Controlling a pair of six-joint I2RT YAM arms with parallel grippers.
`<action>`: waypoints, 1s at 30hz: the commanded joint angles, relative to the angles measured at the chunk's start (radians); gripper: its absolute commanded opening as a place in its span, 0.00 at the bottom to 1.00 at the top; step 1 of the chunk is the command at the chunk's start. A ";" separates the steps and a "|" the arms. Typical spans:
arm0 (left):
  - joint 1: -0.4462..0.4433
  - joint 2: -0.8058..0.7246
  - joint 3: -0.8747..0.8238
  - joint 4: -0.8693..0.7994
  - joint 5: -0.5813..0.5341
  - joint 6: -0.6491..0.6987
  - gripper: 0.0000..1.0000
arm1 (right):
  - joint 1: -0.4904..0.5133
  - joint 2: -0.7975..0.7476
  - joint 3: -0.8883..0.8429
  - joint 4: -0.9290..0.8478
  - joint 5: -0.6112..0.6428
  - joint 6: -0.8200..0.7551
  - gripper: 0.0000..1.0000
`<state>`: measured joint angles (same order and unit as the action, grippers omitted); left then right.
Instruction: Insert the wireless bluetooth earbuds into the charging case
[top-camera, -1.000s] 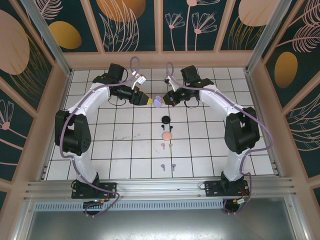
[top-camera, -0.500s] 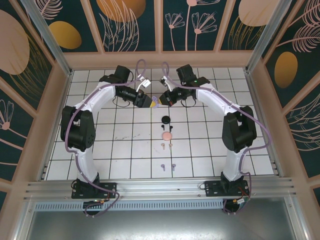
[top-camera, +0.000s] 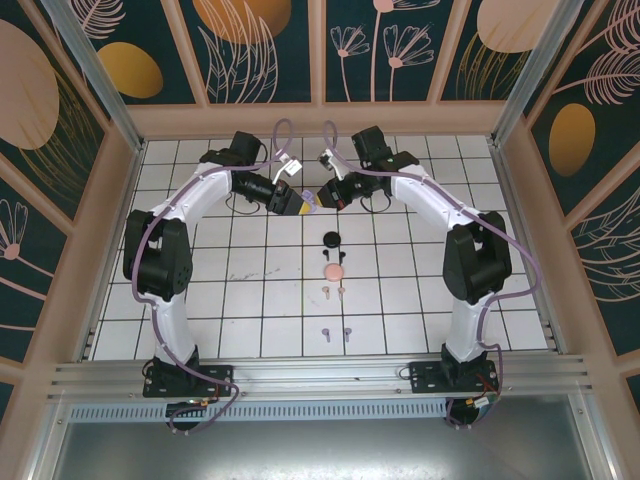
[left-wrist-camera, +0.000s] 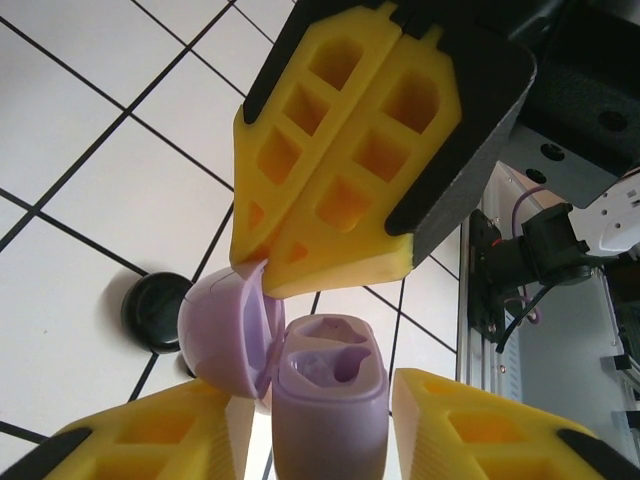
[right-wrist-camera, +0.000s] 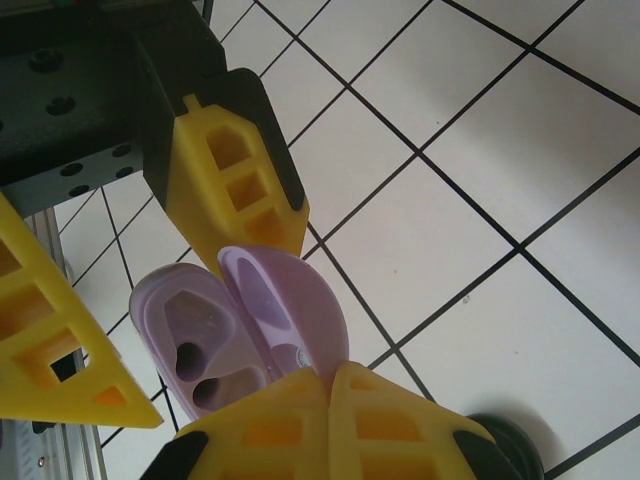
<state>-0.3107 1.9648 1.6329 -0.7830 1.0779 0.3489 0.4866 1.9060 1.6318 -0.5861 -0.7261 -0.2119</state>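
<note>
Top external: a fixed view from high behind the near edge, looking down over the whole tiled surface (top-camera: 250, 300). Wrist views: close-range, facing each other across the open purple case (left-wrist-camera: 328, 400), their shared subject.

The purple charging case (left-wrist-camera: 330, 400) is smooth plastic with a soft satin sheen, lid (left-wrist-camera: 225, 335) and body alike. The fingers of the left end effector (left-wrist-camera: 320, 440) and the right end effector (right-wrist-camera: 330, 385) are matt yellow plastic, faintly grainy and cut through with open cells, backed by matt dark plates. The counter (left-wrist-camera: 90, 190) is glossy white tile with dark grout lines, and the round black case (left-wrist-camera: 155, 310) on it looks like slightly shiny plastic.
</note>
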 joint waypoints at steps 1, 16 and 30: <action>-0.007 0.017 0.032 -0.024 0.035 0.032 0.37 | 0.012 0.016 0.036 -0.023 -0.012 -0.027 0.00; -0.007 -0.066 -0.140 0.260 0.047 -0.132 0.00 | -0.015 -0.067 0.011 0.060 0.067 0.081 0.40; -0.006 -0.374 -0.511 1.008 -0.204 -0.559 0.00 | -0.027 -0.409 -0.384 0.160 0.320 0.363 0.54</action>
<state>-0.3107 1.6585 1.1641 -0.0097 0.9535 -0.1066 0.4385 1.5475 1.3109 -0.4496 -0.5030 0.0513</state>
